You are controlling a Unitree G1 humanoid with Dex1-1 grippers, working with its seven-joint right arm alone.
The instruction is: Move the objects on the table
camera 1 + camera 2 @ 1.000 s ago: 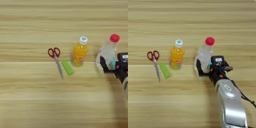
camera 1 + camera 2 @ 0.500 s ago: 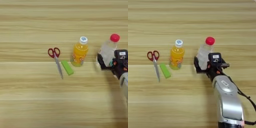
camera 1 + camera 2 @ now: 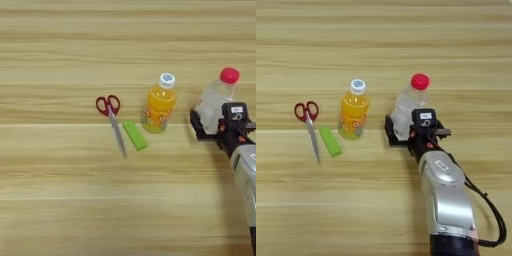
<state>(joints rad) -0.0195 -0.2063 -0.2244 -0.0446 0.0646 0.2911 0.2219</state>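
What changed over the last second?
The tool moved mostly left over the table and closed in around the base of the clear red-capped bottle, which stands where it was. Juice bottle, scissors and green block stayed put.

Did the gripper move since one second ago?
Yes. The gripper moved mostly left in the picture, around the clear bottle; the orange juice bottle stayed put.
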